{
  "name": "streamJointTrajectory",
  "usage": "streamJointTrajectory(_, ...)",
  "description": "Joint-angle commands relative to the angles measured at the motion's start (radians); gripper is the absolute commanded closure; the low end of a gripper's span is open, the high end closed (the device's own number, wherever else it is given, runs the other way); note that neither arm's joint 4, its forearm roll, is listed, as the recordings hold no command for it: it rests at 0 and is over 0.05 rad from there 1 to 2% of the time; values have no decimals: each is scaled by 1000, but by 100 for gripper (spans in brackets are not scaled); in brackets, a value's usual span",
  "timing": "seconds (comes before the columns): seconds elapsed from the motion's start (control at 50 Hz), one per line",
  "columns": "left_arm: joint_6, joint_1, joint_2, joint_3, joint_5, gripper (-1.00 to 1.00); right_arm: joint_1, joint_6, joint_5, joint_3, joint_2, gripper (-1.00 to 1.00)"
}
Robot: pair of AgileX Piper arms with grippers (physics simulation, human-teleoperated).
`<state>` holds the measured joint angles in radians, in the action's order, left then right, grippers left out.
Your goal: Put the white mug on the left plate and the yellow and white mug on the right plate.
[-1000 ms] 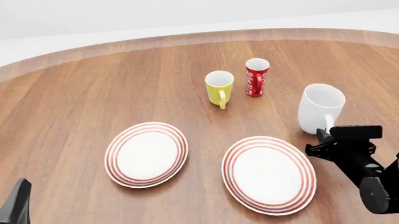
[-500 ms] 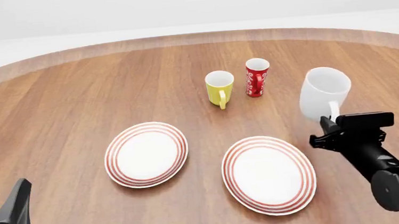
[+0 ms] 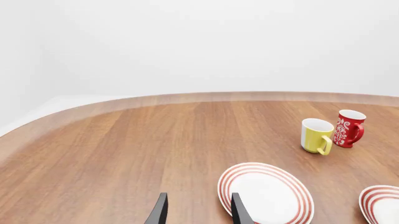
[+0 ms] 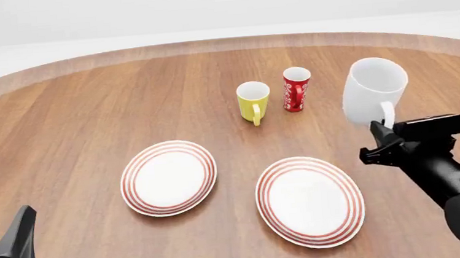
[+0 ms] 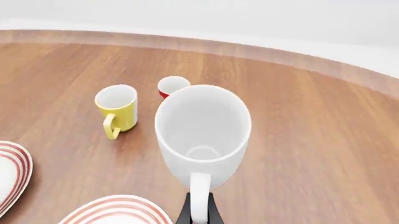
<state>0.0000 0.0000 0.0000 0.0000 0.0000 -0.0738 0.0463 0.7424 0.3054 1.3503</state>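
The left gripper idles, jaws parted and empty, low at the bench's near-left corner. The left plate and right plate lie bare. The yellow and white mug waits upright behind them. The right gripper clamps the white mug's handle, now raised higher above the bench than a second ago, clearing it for carrying.
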Motion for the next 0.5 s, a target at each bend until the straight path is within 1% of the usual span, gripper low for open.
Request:
streamJointTrajectory(0.02,0,0,0,0,0,-100,-35,11,-83,12,-101,100)
streamJointTrajectory(0.16,0,0,0,0,0,-100,-63,17,-132,27,-148,100)
streamJointTrajectory(0.5,0,0,0,0,0,-100,-133,32,-210,66,-211,100)
